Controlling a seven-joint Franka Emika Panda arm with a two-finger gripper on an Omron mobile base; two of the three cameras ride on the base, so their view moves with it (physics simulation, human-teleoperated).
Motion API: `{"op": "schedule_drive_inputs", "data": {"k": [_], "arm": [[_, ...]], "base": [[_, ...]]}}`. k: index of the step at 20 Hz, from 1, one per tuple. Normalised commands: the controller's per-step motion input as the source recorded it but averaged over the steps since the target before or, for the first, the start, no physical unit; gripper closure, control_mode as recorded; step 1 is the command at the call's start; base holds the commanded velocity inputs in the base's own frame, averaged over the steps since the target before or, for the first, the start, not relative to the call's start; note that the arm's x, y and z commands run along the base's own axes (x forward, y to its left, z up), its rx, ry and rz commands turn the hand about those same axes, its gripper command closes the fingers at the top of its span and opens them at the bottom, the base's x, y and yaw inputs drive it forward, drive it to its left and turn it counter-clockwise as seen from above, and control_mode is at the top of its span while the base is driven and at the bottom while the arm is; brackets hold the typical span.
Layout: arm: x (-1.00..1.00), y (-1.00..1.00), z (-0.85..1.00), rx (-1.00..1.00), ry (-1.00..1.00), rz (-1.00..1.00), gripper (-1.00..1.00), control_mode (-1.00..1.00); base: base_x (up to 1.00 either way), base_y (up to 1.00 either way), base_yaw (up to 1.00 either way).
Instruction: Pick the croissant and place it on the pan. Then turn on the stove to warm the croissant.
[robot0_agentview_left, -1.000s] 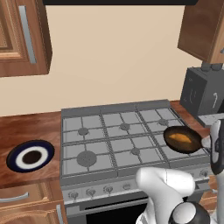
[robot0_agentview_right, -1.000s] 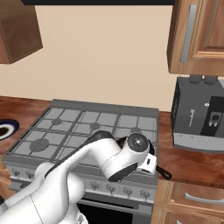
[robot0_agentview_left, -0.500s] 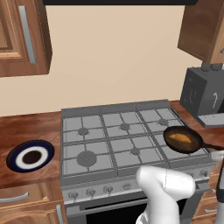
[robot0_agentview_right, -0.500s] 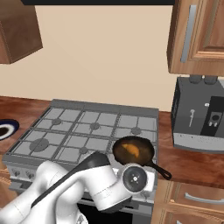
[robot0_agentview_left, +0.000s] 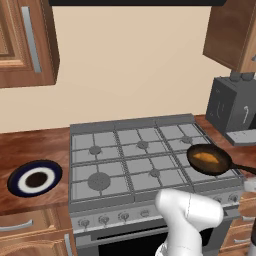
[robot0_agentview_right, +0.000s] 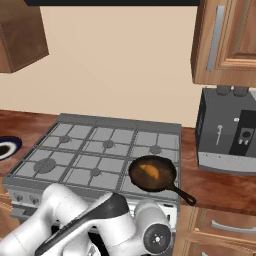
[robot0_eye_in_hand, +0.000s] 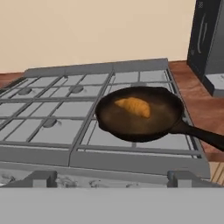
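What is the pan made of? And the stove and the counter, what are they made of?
The pan looks like dark cast iron or coated metal: dull brown-black with a thin black handle. The stove seems to be metal, flat grey with grid grates. The counter looks like polished wood, reddish brown with grain streaks. It is all rendered, so these are guesses from colour.

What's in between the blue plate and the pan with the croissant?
In the left base view, the stove's grey grates and burners fill the stretch between the blue-rimmed plate and the pan holding the croissant, plus a strip of wooden counter.
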Motion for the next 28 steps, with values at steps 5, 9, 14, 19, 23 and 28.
{"op": "schedule_drive_inputs", "data": {"k": [5, 9, 14, 19, 23, 28], "arm": [[-0.14, -0.12, -0.05, 0.00, -0.27, 0.03, -1.00, -1.00], [-0.23, -0.11, -0.05, 0.00, -0.31, 0.02, -1.00, -1.00], [-0.15, -0.05, -0.09, 0.00, -0.26, 0.02, -1.00, -1.00], [-0.01, 0.00, -0.11, 0.00, -0.15, 0.01, -1.00, -1.00], [0.00, 0.00, -0.11, 0.00, -0.03, 0.00, -1.00, -1.00], [0.00, -0.04, -0.16, 0.00, 0.00, 0.01, -1.00, -1.00]], "base": [[0.00, 0.00, 0.00], [0.00, 0.00, 0.00], [0.00, 0.00, 0.00], [0.00, 0.00, 0.00], [0.00, 0.00, 0.00], [0.00, 0.00, 0.00]]}}
